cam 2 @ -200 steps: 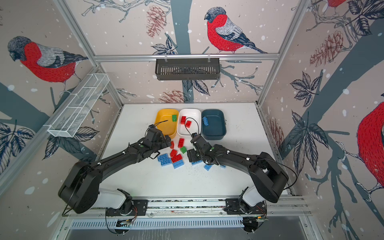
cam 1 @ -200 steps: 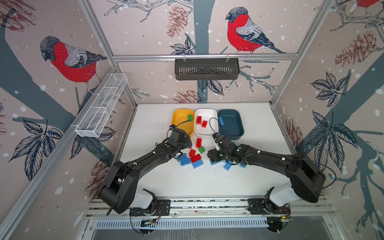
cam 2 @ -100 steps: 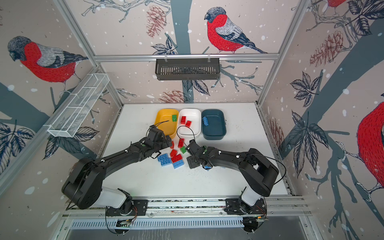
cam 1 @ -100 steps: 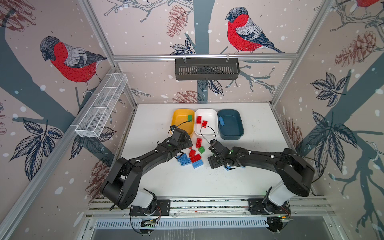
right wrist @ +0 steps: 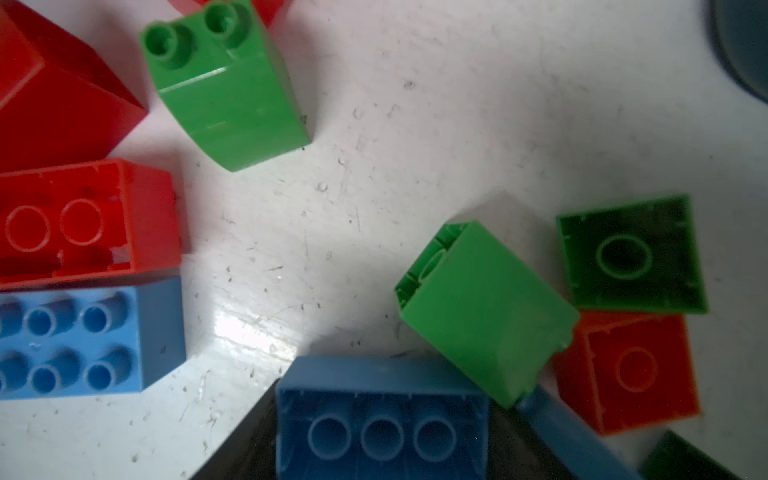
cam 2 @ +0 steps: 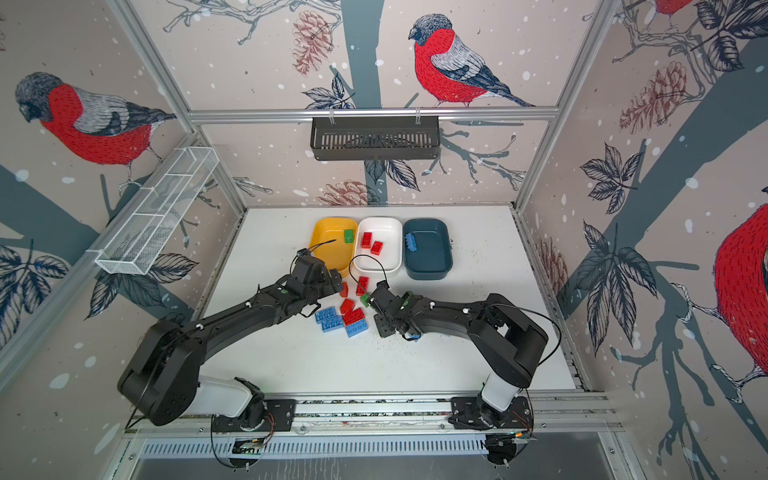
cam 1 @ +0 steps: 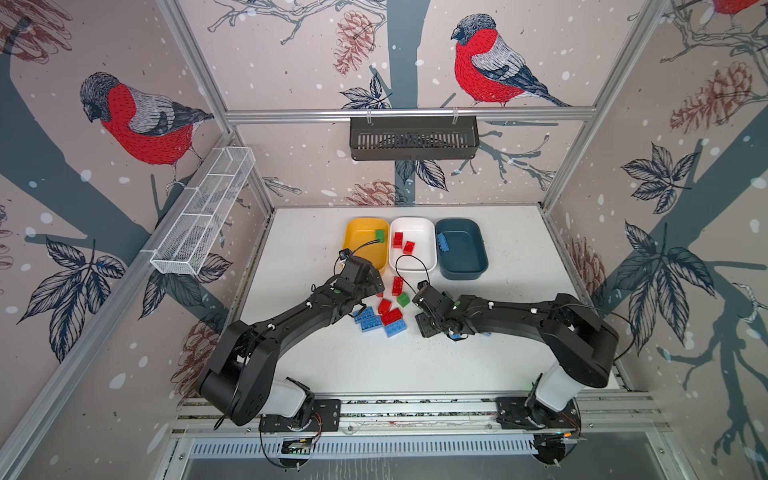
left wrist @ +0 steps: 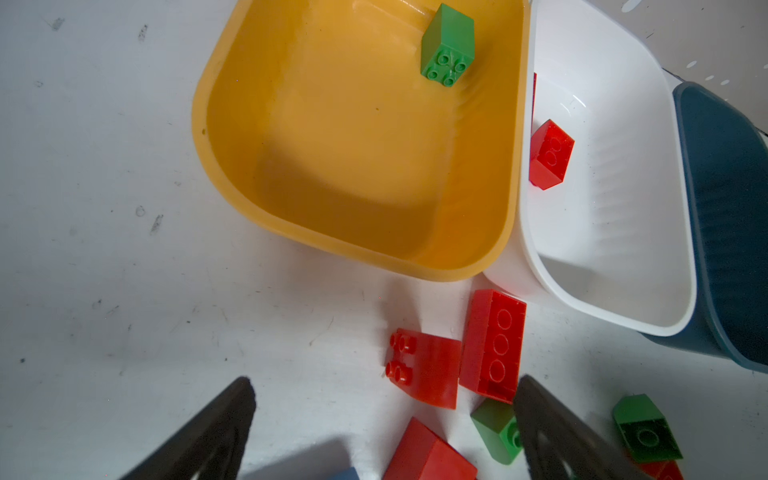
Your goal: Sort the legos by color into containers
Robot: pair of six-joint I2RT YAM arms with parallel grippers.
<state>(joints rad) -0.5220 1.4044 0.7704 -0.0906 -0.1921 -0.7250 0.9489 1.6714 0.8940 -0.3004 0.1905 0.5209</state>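
Note:
Yellow tub [cam 1: 360, 251] holds a green lego [cam 1: 379, 235], white tub [cam 1: 415, 258] two red ones [cam 1: 398, 240], teal tub [cam 1: 463, 255] a blue one [cam 1: 442, 242]. In front lies a loose pile of red [cam 1: 397, 285], green [cam 1: 402, 299] and blue legos [cam 1: 368, 321]. My left gripper [cam 1: 375, 287] hangs open over the pile's far edge, with red bricks [left wrist: 428, 365] on the table between its fingers. My right gripper [cam 1: 440, 328] is low beside the pile, shut on a long blue lego [right wrist: 382, 424], hollow side up. Green bricks [right wrist: 486, 307] and a red brick [right wrist: 627, 370] crowd it.
A white wire mesh basket [cam 1: 203, 216] hangs on the left wall and a dark slatted basket [cam 1: 413, 137] on the back wall. The white table [cam 1: 332, 365] is bare toward the front rail. Both arms stretch low across it.
The right gripper has shifted slightly left toward the pile, and its jaws have narrowed onto the long blue lego. The left arm has barely moved and stays open.

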